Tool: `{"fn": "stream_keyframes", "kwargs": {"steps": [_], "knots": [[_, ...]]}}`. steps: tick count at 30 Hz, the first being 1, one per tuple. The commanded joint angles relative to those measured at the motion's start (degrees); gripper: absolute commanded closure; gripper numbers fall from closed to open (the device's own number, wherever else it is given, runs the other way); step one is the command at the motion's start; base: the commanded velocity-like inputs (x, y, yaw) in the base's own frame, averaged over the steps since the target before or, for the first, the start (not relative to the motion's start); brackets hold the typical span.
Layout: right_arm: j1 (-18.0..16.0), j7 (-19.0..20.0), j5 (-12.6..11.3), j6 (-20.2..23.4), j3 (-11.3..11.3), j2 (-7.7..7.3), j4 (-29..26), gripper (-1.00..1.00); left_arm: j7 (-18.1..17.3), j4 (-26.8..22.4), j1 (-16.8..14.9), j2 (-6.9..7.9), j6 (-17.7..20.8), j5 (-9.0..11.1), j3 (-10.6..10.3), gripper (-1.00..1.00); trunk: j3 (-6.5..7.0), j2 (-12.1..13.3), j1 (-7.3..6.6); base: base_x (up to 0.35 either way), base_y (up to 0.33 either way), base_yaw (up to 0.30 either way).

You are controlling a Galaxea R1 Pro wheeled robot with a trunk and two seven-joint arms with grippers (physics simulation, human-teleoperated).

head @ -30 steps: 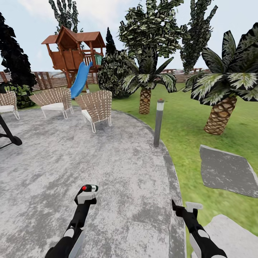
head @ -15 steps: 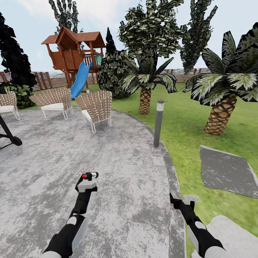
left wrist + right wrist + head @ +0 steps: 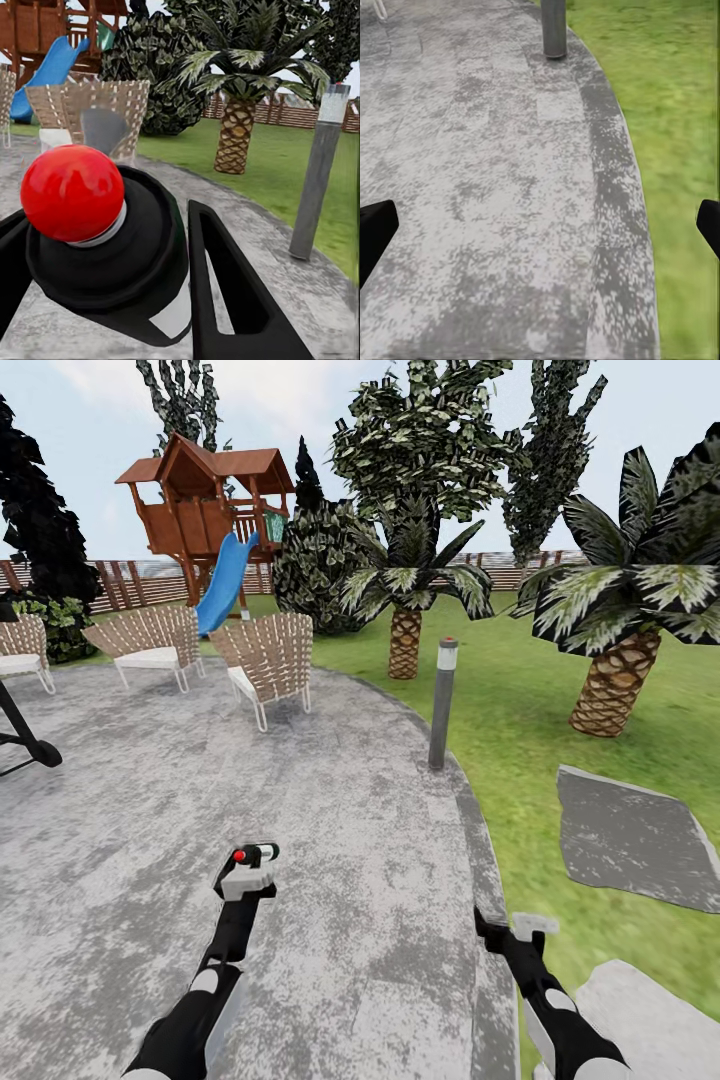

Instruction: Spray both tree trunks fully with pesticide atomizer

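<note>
Over the grey stone paving, my left claw pinches one black red-capped pesticide atomizer; my right claw is spread; two scaly palms, one grey bollard lamp beyond.

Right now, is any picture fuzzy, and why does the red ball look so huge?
Right wrist view: the grass looks smeared and soft. Left wrist view: the red ball tops the bottle in the left hand, right against the camera, so it looms; in the head view it is tiny. Head view: sharp, even daylight.
</note>
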Motion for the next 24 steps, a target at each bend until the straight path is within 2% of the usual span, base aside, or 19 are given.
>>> {"fn": "stream_keyframes", "kwargs": {"steps": [1, 5, 6, 24], "knots": [[0.3, 0.3, 0.5, -0.3, -0.7, 0.06, 0.4, -1.0, -0.3, 0.4, 0.3, -0.37, -0.1, 0.5, 0.1, 1.0, -0.04, 0.0, -0.01, 0.0, 0.0, 0.0], [1.6, 0.1, 0.6, -0.7, -1.2, 0.19, 1.7, -1.0, -0.3, 1.7, 1.6, -1.11, 0.0, 0.5, 0.0, 1.0, -0.04, 0.0, -0.01, 0.0, 0.0, 0.0], [1.6, 0.1, 0.6, -0.7, -1.2, 0.18, 4.6, -1.0, -0.3, 1.9, 5.4, -1.14, 0.0, 0.5, 0.0, 1.0, -0.04, 0.0, -0.01, 0.0, 0.0, 0.0], [1.8, 0.1, 0.6, -0.8, -1.3, 0.16, 4.9, -1.0, -0.3, 2.2, 5.8, -1.26, 0.2, 0.5, 0.0, 1.0, -0.04, 0.0, -0.01, 0.0, 0.0, 0.0]]}}
